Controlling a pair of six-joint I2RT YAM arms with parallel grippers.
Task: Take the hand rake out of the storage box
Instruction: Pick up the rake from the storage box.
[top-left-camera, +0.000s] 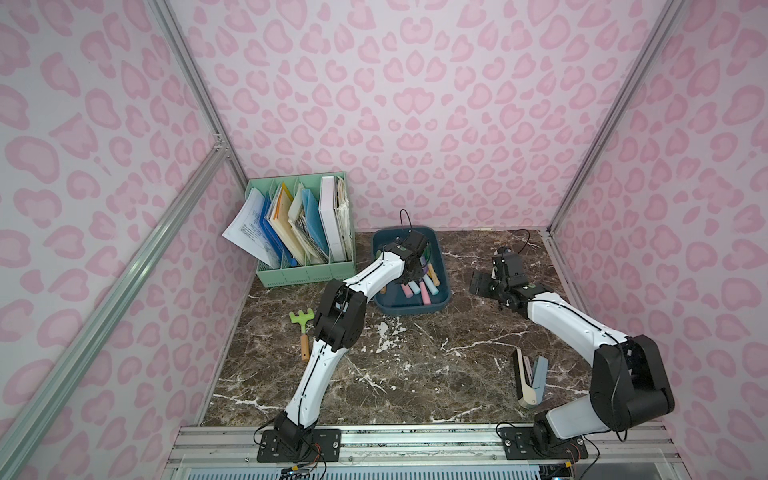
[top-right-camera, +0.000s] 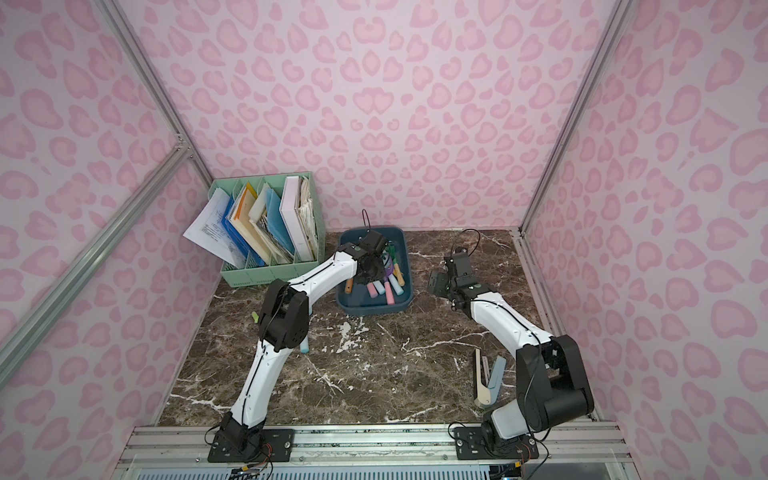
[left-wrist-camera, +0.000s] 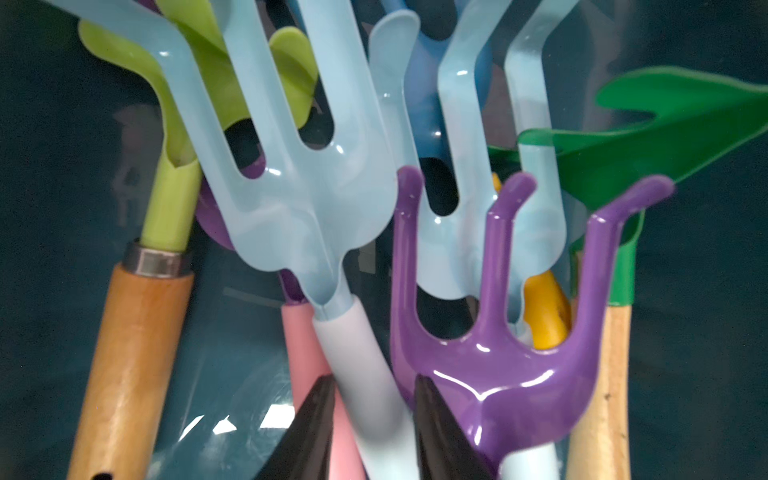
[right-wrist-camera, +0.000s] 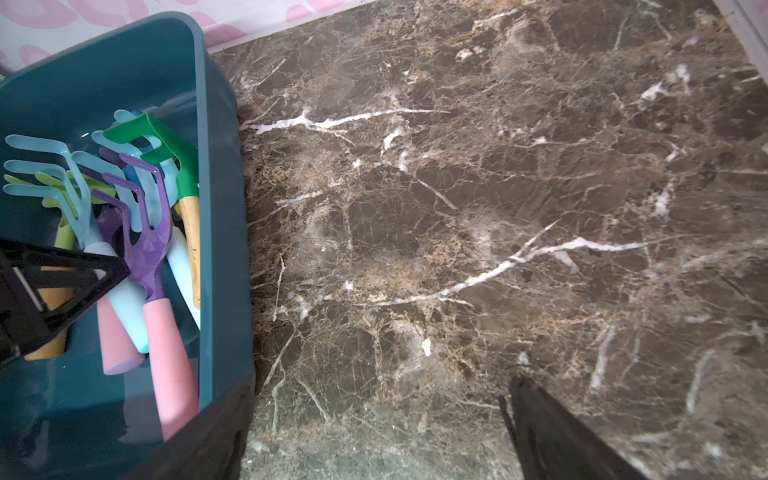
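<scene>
- Brown marble table (top-left-camera: 415, 374), with pink spotted walls around it.
- The teal storage box (top-left-camera: 415, 311) sits at the back, full of garden tools.
- My left gripper (left-wrist-camera: 374, 415) is inside it, fingers part open astride the handle of the pale blue hand rake (left-wrist-camera: 299, 199).
- My right gripper (top-left-camera: 481, 283) hangs spread wide and empty beside the box.

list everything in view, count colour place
storage box: one, dark teal, table's back
hand rakes: several, light blue, purple, green, lime, piled in storage box
loose rake: one, lime, wooden handle, on table by left arm
file organiser: one, mint green, back corner
stapler: one, beige and grey-blue, by right arm
table: one, brown marble
left hand: one, black, in box astride handle of light blue rake
right hand: one, black, open, above table beside box
</scene>
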